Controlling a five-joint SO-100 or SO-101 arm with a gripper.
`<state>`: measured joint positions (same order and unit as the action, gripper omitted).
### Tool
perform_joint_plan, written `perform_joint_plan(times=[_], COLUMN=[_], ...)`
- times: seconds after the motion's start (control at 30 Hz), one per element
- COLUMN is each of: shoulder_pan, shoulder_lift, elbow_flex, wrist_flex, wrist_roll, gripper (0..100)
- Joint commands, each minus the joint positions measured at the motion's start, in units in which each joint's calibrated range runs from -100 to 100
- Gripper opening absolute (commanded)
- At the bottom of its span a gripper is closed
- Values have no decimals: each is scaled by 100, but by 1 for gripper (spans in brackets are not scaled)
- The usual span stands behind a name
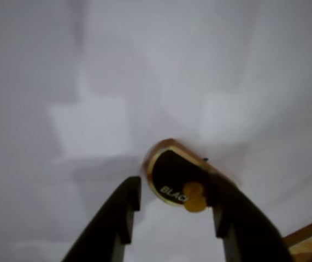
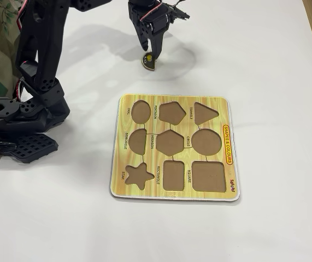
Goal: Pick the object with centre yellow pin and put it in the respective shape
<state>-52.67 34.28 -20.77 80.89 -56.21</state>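
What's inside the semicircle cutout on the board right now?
Nothing: the semicircle cutout shows bare brown backing. The semicircle piece is off the board on the white table, under the gripper.

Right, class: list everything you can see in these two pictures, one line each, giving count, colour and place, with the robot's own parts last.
Table: one, white, under everything.
Board: one, yellow wood-grain, nine brown cutouts, all empty, centre of the fixed view.
Semicircle cutout: one, brown, left column, middle row.
Piece: one, dark with pale rim and yellow knob, on the table beyond the board's top-left corner.
Arm: one, black, left side of the fixed view.
Hand: one, black, open, fingers either side of the knob.
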Motion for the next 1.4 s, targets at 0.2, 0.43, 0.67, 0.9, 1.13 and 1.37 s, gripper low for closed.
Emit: perform_joint_plan(times=[0.2, 0.43, 0.67, 0.9, 1.13, 1.37], shoulder_pan=[101, 22, 13, 71, 71, 71], shoulder_lift=[-97, -173, -306, -750, -758, -758], elbow_flex=[-189, -189, -45, 899, 890, 800], wrist_flex=[-42, 44, 44, -51, -51, -60], wrist_roll=[30, 36, 36, 30, 30, 20], gripper=[14, 14, 14, 14, 14, 14])
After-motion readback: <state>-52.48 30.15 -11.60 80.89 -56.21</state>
